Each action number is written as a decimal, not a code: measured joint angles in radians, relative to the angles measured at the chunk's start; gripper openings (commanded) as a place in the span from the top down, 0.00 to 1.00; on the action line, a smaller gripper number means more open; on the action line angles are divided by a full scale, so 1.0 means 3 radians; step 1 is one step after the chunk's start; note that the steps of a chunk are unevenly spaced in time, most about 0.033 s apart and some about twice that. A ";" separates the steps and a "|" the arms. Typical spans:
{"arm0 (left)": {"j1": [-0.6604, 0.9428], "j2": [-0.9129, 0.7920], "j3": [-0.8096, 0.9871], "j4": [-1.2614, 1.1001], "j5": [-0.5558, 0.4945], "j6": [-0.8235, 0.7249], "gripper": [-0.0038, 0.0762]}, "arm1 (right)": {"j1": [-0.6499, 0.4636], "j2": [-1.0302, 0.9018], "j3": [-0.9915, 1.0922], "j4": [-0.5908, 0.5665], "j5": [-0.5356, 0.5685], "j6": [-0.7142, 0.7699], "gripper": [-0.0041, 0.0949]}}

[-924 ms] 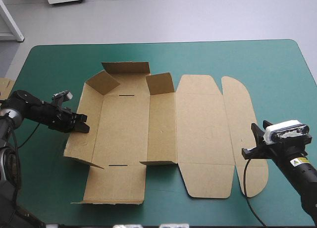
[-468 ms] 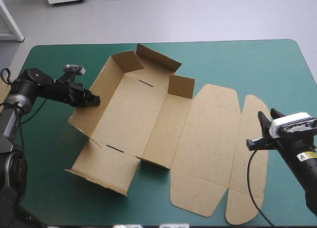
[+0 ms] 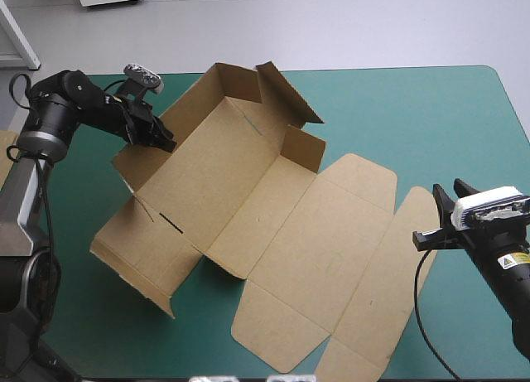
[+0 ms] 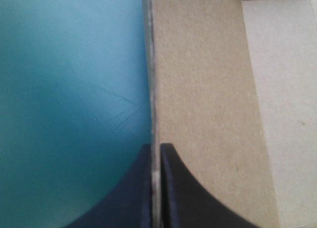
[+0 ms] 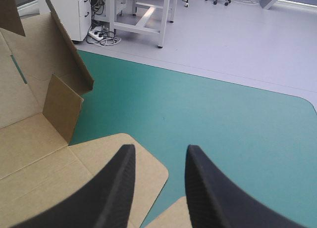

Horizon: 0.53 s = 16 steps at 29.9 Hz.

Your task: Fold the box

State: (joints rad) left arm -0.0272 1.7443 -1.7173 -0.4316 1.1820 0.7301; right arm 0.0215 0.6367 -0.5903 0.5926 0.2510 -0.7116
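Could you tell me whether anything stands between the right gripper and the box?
Nothing visible does. The right gripper, open, hangs at the lid end of the box, with only bare teal-green cover ahead of it. The left gripper is shut on the box's side wall.

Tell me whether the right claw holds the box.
No, the right claw is open and clamps nothing; the box lies by it.

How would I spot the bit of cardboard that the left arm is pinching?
Start at the teal-green table, where the brown box lies spread open. Go to its side nearest the left arm, where one long wall stands raised. Unlike the other flaps, it alone is pinched between the left gripper's black fingers.
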 measured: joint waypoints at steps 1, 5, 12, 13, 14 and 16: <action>-0.0038 0.0034 -0.0069 0.0047 0.0013 0.0003 0.96 | 0.0000 0.0000 -0.0009 0.0000 0.0002 0.0000 0.63; -0.0205 0.0208 -0.0414 0.0271 0.0089 0.0057 0.96 | 0.0000 0.0000 -0.0089 -0.0003 0.0024 0.0000 0.63; -0.0469 0.0569 -0.1116 0.0479 0.0226 0.0309 0.96 | 0.0000 0.0000 -0.0183 -0.0011 0.0056 0.0000 0.63; -0.0500 0.0621 -0.1218 0.0484 0.0226 0.0355 0.96 | 0.0000 0.0000 -0.0183 -0.0014 0.0063 0.0000 0.63; -0.0531 0.0670 -0.1311 0.0492 0.0226 0.0403 0.96 | 0.0000 0.0000 -0.0183 -0.0014 0.0073 0.0000 0.63; -0.0592 0.0742 -0.1454 0.0491 0.0226 0.0485 0.96 | 0.0000 0.0000 -0.0183 -0.0014 0.0079 0.0000 0.63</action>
State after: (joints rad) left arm -0.2048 1.9668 -2.1535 -0.2842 1.2499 0.8758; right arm 0.0215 0.6367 -0.6452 0.5884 0.2748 -0.7116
